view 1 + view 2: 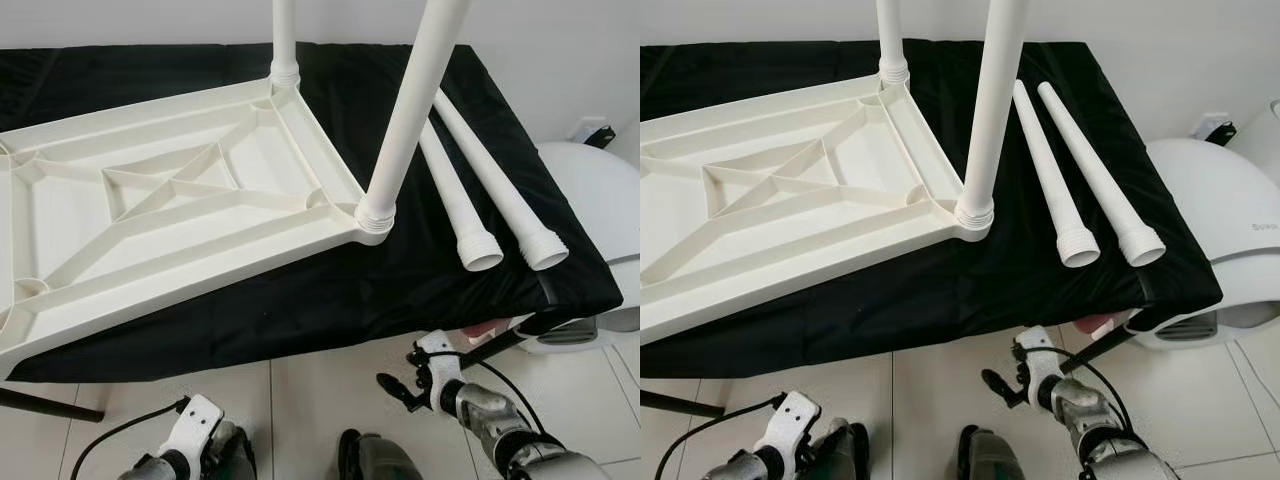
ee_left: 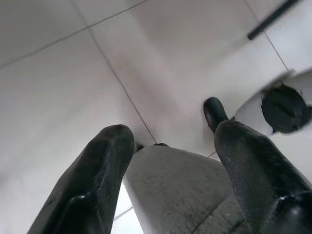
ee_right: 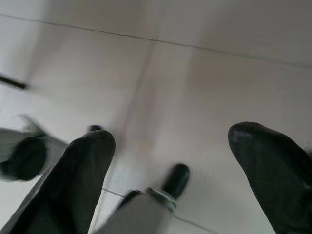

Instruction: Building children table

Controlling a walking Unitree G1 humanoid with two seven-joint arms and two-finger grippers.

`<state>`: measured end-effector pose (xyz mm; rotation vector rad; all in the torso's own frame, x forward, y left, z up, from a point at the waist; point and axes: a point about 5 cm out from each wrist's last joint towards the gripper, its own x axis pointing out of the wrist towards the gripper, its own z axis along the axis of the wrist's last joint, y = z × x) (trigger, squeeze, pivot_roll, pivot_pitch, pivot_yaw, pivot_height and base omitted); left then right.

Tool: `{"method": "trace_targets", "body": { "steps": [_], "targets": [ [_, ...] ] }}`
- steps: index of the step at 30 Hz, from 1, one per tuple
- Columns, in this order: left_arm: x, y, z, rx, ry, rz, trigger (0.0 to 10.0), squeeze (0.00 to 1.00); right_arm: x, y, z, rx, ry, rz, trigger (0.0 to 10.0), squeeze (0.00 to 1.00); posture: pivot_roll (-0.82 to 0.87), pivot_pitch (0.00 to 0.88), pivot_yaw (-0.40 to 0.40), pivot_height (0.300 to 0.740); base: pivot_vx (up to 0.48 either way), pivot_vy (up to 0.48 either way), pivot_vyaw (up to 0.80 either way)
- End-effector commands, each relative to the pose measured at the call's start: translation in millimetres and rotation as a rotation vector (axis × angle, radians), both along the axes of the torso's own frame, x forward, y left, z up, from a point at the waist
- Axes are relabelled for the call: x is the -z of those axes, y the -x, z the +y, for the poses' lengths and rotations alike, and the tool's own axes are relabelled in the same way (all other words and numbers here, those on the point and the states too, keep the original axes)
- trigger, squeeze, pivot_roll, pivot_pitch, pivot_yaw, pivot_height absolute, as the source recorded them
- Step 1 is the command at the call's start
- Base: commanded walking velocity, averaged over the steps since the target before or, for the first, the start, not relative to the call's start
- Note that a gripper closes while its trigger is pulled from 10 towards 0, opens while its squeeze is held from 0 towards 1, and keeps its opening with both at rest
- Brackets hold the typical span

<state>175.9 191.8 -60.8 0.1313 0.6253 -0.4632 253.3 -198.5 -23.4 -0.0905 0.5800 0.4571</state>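
A white plastic table top (image 1: 60,215) lies upside down on a black cloth (image 1: 300,310), ribs facing up. Two white legs stand screwed into its right corners, one at the far corner (image 1: 284,35) and one at the near corner (image 1: 410,110). Two loose legs (image 1: 455,200) (image 1: 500,185) lie side by side on the cloth to the right, threaded ends toward me. Both arms hang low in front of the cloth's edge. My left gripper (image 2: 173,134) is open over the floor tiles, holding nothing. My right gripper (image 3: 174,136) is open too, also over the tiles.
A white rounded appliance (image 1: 600,200) stands close by the right end of the cloth. A black leg of the table under the cloth stands on the tiled floor at the lower left. My own legs (image 1: 375,460) stand between the arms. A white wall runs behind.
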Motion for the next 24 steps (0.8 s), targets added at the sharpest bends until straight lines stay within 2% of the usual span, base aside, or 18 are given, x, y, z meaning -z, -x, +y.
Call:
{"method": "trace_targets", "body": {
  "steps": [1, 2, 3, 5, 6, 8, 9, 10, 12, 13, 14, 17, 22, 24],
  "targets": [
    [12, 15.7, 6.3, -0.121, -0.024, 0.072, 10.0, 0.00, 16, 17.8, -6.2, 0.094, 0.030, 0.079, 10.0, 0.00, 0.08, 0.205, -0.009, 0.740, 0.000, 0.000, 0.00],
    [14, 14.9, 7.9, -0.200, -0.040, 0.071, 10.0, 0.00, 21, 23.8, -9.1, 0.149, 0.043, 0.102, 10.0, 0.00, 0.08, 0.204, -0.009, 0.740, 0.000, 0.000, 0.00],
    [14, 14.9, 7.9, -0.200, -0.040, 0.071, 10.0, 0.00, 21, 23.8, -9.1, 0.149, 0.043, 0.102, 10.0, 0.00, 0.08, 0.204, -0.009, 0.740, 0.000, 0.000, 0.00],
    [17, 14.0, 11.2, -0.349, -0.093, 0.088, 10.0, 0.00, 31, 36.1, -14.2, 0.233, 0.091, 0.142, 10.0, 0.00, 0.07, 0.200, -0.014, 0.740, 0.000, 0.000, 0.00],
    [17, 14.0, 11.2, -0.349, -0.093, 0.088, 10.0, 0.00, 31, 36.1, -14.2, 0.233, 0.091, 0.142, 10.0, 0.00, 0.07, 0.200, -0.014, 0.740, 0.000, 0.000, 0.00],
    [20, 14.3, 11.9, -0.408, -0.156, 0.110, 10.0, 0.00, 38, 46.1, -17.7, 0.292, 0.138, 0.181, 10.0, 0.00, 0.06, 0.196, -0.013, 0.740, 0.000, 0.000, 0.00],
    [20, 14.3, 11.9, -0.408, -0.156, 0.110, 10.0, 0.00, 38, 46.1, -17.7, 0.292, 0.138, 0.181, 10.0, 0.00, 0.06, 0.196, -0.013, 0.740, 0.000, 0.000, 0.00],
    [22, 15.5, 13.2, -0.431, -0.195, 0.127, 10.0, 0.00, 42, 53.1, -19.4, 0.320, 0.162, 0.212, 10.0, 0.00, 0.05, 0.190, -0.012, 0.740, 0.000, 0.000, 0.00],
    [22, 15.5, 13.2, -0.431, -0.195, 0.127, 10.0, 0.00, 42, 53.1, -19.4, 0.320, 0.162, 0.212, 10.0, 0.00, 0.05, 0.190, -0.012, 0.740, 0.000, 0.000, 0.00],
    [24, 17.4, 14.7, -0.454, -0.216, 0.148, 10.0, 0.00, 47, 60.0, -19.8, 0.344, 0.174, 0.242, 10.0, 0.00, 0.05, 0.183, -0.010, 0.740, 0.000, 0.000, 0.00],
    [24, 17.4, 14.7, -0.454, -0.216, 0.148, 10.0, 0.00, 47, 60.0, -19.8, 0.344, 0.174, 0.242, 10.0, 0.00, 0.05, 0.183, -0.010, 0.740, 0.000, 0.000, 0.00],
    [28, 23.3, 21.1, -0.532, -0.257, 0.215, 10.0, 0.00, 57, 77.3, -15.1, 0.376, 0.185, 0.302, 10.0, 0.00, 0.03, 0.155, 0.004, 0.740, 0.000, 0.000, 0.00],
    [30, 23.6, 18.0, -0.537, -0.269, 0.233, 10.0, 0.00, 61, 82.7, -9.8, 0.395, 0.184, 0.316, 10.0, 0.00, 0.03, 0.126, 0.009, 0.740, 0.000, 0.000, 0.00],
    [31, 22.8, 14.2, -0.512, -0.303, 0.243, 10.0, 0.00, 63, 85.9, -6.0, 0.400, 0.184, 0.326, 10.0, 0.00, 0.03, 0.103, 0.010, 0.740, 0.000, 0.000, 0.00]
  ]
}}
